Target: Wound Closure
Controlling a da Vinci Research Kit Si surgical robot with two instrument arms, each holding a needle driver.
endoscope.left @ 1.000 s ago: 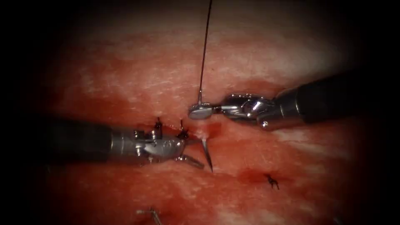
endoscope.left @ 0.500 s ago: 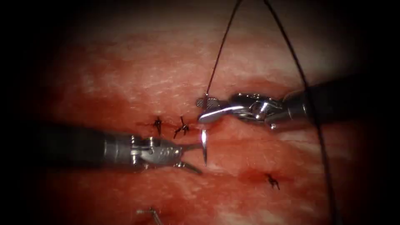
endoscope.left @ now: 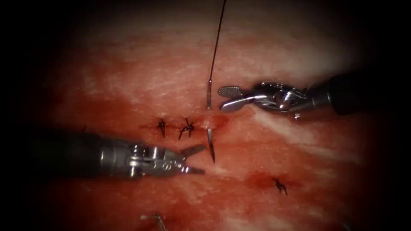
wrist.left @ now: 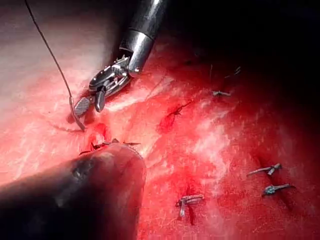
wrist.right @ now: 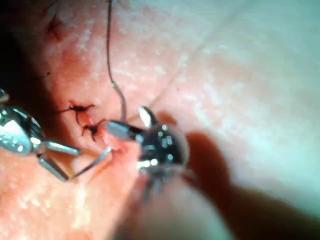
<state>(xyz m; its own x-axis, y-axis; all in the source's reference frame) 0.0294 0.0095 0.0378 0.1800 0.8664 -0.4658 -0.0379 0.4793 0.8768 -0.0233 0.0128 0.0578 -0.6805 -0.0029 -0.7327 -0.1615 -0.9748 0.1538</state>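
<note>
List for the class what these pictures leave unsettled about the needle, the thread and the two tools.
- Needle: endoscope view, its middle is buried in the tissue, so its curve there is hidden.
- Thread: endoscope view, cut off by the edge, so its far end is unknown.
- Left tool: left wrist view, its own dark shaft covers its jaws.
- Right tool: right wrist view, wrist and shaft blurred.
</note>
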